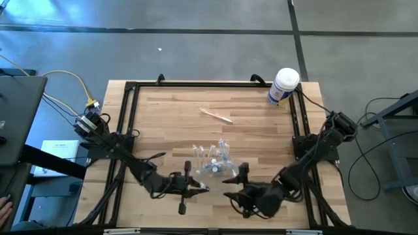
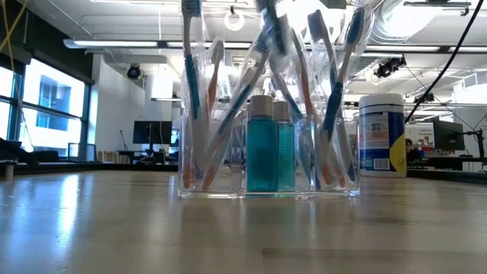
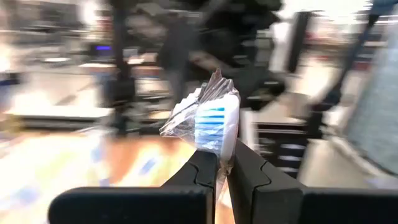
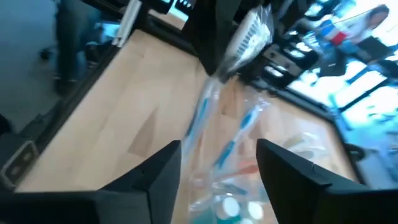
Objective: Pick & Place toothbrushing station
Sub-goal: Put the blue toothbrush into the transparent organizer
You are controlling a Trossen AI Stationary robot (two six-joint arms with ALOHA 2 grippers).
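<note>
The toothbrushing station (image 1: 212,160), a clear plastic holder, stands upright on the wooden tabletop (image 1: 176,121) near its front edge, between the 2 arms. The low view shows it packed with wrapped toothbrushes and 2 small teal bottles (image 2: 270,144), its base flat on the wood.

The left pincer (image 3: 224,163) is just beside the station, on its left and slightly nearer the front edge. Its fingers are pressed together on the wrapped toothbrush (image 3: 214,121), whose white head with blue bristles sticks up between the tips. The brush's lower end seems to run down toward the station; whether it sits inside I cannot tell.

The right pincer (image 4: 219,158) is just beside the station on its right, with its fingers standing apart and nothing between them. Its wrist view looks down past them onto the brushes and bottle caps in the station.

The step in hand appears to be loading or arranging a brush at the station: the left arm has the brush, and the right arm looks free of it. The next move likely calls for the left arm to guide the brush upright into a free slot without tipping the light holder, while the right arm keeps clear of the handles.

A white tub (image 1: 283,87) stands well apart from the station at the far right corner, and a loose toothbrush (image 1: 216,115) lies beyond the station toward the far edge.
</note>
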